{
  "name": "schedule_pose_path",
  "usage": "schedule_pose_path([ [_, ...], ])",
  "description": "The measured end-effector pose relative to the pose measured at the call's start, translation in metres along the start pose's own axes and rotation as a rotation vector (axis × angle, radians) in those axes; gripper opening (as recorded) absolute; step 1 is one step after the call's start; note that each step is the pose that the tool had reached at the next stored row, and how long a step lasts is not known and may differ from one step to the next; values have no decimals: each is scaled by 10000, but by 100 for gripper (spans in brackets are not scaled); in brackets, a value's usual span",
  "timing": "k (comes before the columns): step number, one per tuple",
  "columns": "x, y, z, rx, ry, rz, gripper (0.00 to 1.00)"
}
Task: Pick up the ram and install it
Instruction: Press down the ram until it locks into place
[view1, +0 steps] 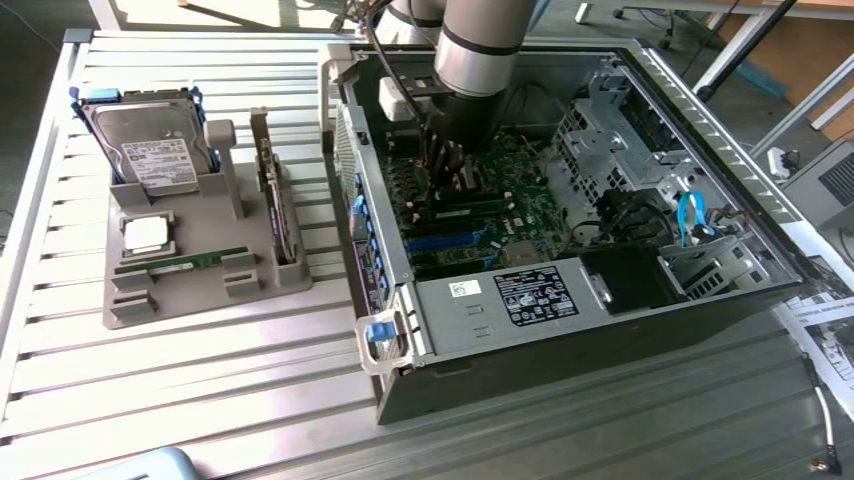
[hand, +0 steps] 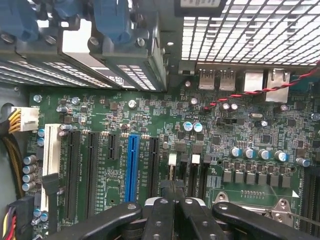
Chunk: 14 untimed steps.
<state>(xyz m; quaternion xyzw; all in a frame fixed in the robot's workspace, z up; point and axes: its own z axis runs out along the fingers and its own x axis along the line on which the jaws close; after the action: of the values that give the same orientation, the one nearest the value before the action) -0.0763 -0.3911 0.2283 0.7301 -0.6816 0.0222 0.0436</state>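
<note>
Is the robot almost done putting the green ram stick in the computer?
Yes, almost. Done: the ram is picked up and brought to its slot. Another ram stick lies on the gray tray beside the computer case. In hand: the arm reaches into the case, jaws shut just above the motherboard; I can't tell if they pinch anything. Left: pressing the ram fully into its slot and moving the arm away.
</note>
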Motion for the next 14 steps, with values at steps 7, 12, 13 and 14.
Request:
schedule_pose_path([
  [7,-1,-1,-28,20,-23,1,11],
  [12,9,3,-109,3,11,1,11],
  [13,10,4,-120,4,11,1,11],
  [14,11,4,-131,3,12,1,11],
])
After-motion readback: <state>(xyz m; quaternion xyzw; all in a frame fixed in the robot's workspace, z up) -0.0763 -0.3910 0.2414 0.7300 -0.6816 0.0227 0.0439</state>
